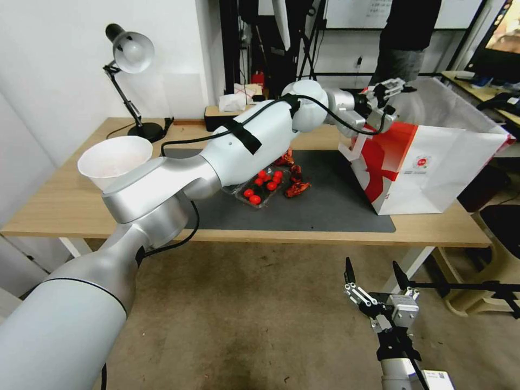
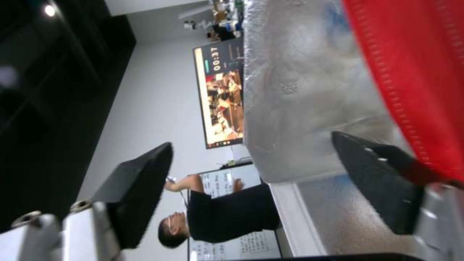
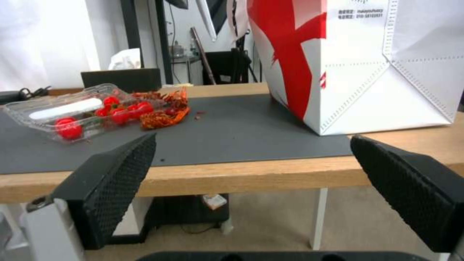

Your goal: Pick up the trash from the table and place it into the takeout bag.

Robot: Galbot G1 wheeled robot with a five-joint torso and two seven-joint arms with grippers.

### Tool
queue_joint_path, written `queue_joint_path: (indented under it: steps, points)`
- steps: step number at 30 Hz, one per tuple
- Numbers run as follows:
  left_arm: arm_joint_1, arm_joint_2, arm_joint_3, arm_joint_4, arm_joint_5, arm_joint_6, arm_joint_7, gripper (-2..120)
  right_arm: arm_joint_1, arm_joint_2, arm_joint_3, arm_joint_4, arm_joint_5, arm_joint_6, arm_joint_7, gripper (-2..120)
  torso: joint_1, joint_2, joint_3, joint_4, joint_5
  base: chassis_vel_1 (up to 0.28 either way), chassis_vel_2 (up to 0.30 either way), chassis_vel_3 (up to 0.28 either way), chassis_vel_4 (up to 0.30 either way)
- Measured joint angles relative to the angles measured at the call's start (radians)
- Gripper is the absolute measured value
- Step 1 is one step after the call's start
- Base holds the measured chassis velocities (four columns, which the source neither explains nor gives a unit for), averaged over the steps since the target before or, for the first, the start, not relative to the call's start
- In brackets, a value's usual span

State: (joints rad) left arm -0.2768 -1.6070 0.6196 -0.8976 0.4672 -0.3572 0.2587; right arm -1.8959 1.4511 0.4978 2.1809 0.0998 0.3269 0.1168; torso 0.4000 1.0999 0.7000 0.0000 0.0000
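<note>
— What is seen at the left end of the table (image 1: 65, 206)?

— A black desk lamp (image 1: 130, 54) is stood at the far left corner, against a white wall. A large white bowl (image 1: 115, 158) is set nearer the front edge, on the bare wood.

— And across the middle?

— A dark grey mat (image 1: 325, 206) is laid over the centre. A clear plastic tray of red fruit (image 1: 262, 187) is placed on it, with reddish scraps (image 1: 297, 187) just beside it. A dark box with a tissue pack is seen at the far edge.

— Where is the takeout bag (image 1: 433, 162)?

— It is stood at the right end, partly on the mat and partly on the wood, its mouth open.

— And the grippers?

— The left gripper (image 1: 391, 89) is held at the bag's upper rim with its fingers (image 2: 140, 188) spread apart and nothing between them; the bag's silvery lining is seen past them. The right gripper (image 1: 376, 281) is held low in front of the table, over the brown floor, its fingers (image 3: 116, 174) also spread wide and empty.

— The room behind?

— A screen and a desk are seen at the far right.
</note>
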Motion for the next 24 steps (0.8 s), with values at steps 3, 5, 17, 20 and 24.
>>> queue_joint_path:
  steps: [3,5,17,20,24]
  points:
    - [0.003,0.001,-0.003,0.001,-0.067,0.020,-0.010,96,0.001,-0.001,0.000,0.000,0.000,-0.001,0.000,100,0.000,0.000,0.000,0.0000,0.0000,0.000,0.000,0.000,0.000]
    - [0.006,0.001,-0.003,-0.001,-0.193,0.057,-0.034,99,0.005,-0.003,0.000,-0.002,0.001,-0.002,0.000,100,0.000,0.000,0.000,0.0000,0.0000,0.000,0.000,0.000,0.000]
    - [0.057,0.060,0.000,-0.174,-0.810,0.356,-0.275,100,0.018,-0.015,-0.001,-0.009,0.007,-0.009,0.001,100,0.000,0.000,0.000,0.0000,0.0000,0.000,0.000,0.000,0.000]
    - [0.064,0.072,0.001,-0.201,-0.872,0.398,-0.294,100,0.020,-0.017,-0.001,-0.010,0.009,-0.009,0.001,100,0.000,0.000,0.000,0.0000,0.0000,0.000,0.000,0.000,0.000]
    - [0.078,0.092,0.002,-0.246,-0.971,0.467,-0.328,100,0.022,-0.021,-0.001,-0.012,0.013,-0.010,0.001,100,0.000,0.000,0.000,0.0001,0.0000,0.000,0.000,0.000,0.000]
